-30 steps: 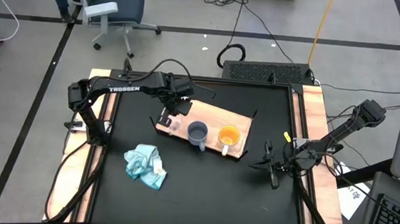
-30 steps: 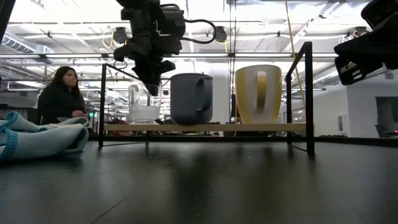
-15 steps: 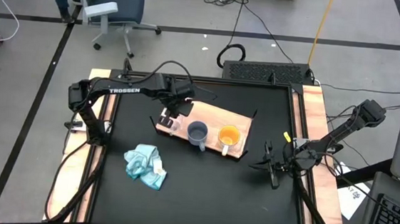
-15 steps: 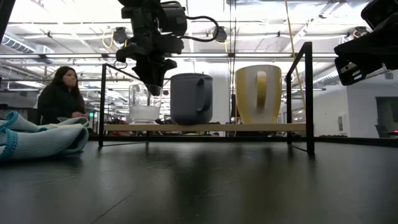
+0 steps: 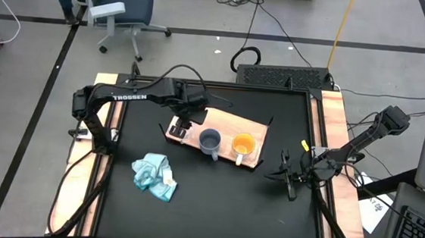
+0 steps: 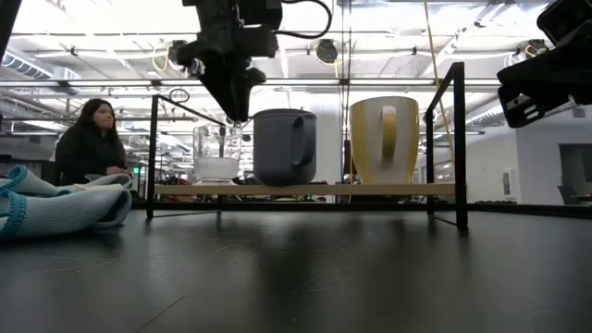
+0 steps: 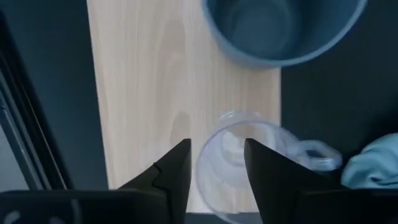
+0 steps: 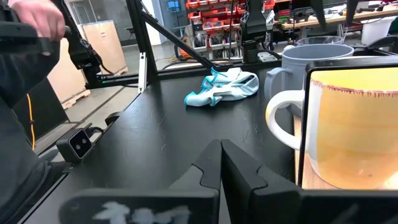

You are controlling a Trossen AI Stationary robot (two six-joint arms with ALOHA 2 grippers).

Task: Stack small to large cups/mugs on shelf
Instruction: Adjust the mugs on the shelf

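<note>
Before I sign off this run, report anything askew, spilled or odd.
Nothing stands out. The small clear glass cup, grey-blue handled mug and orange mug with white handle stand upright in a row on the light wooden shelf. The crumpled light blue cloth lies apart on the black tabletop.

Bright overhead glare, blurred wrist foregrounds

High cam angled down, whole table and both arms. Low cam at tabletop height, level across, room behind. Left wrist cam close, looking down on the shelf. Right wrist cam low, facing across the table (close on the orange mug). All four share the shelf.
</note>
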